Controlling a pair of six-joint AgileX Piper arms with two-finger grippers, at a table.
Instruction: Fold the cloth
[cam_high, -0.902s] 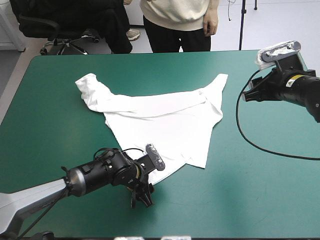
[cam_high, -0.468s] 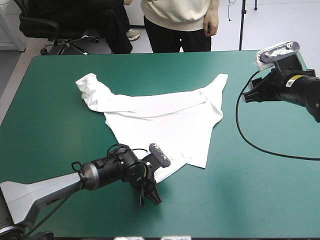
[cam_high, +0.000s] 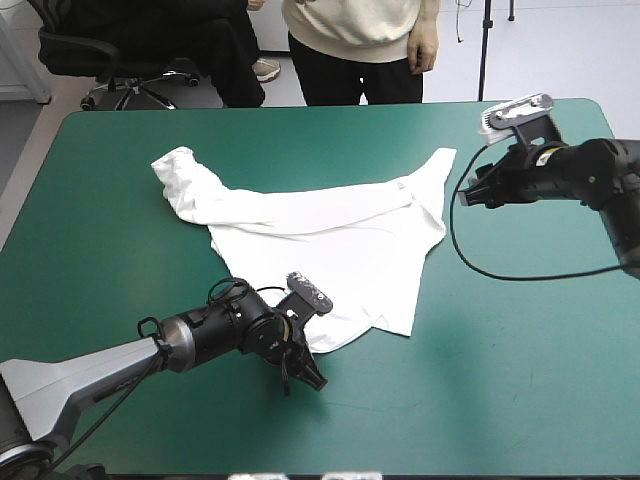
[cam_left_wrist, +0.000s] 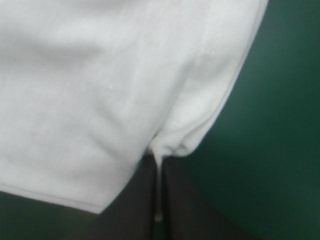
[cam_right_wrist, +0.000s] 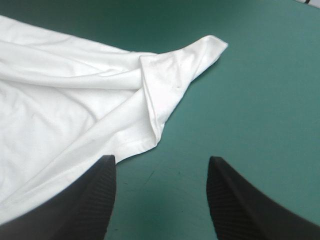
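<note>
L claw (cam_left_wrist: 159, 166) pinched T-shirt (cam_high: 330, 240) hem thinly, poss. slip on lift; R claw (cam_right_wrist: 161, 162) gaped empty beside T-shirt.

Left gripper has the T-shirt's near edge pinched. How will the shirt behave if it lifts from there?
Probably floppy: the T-shirt lies in soft creases and bunches where the left gripper pinches it, so it should drape, not hold shape. Likely light: it looks like a thin sheet, flat on the table. A lift from this one edge would likely trail the rest behind.
</note>
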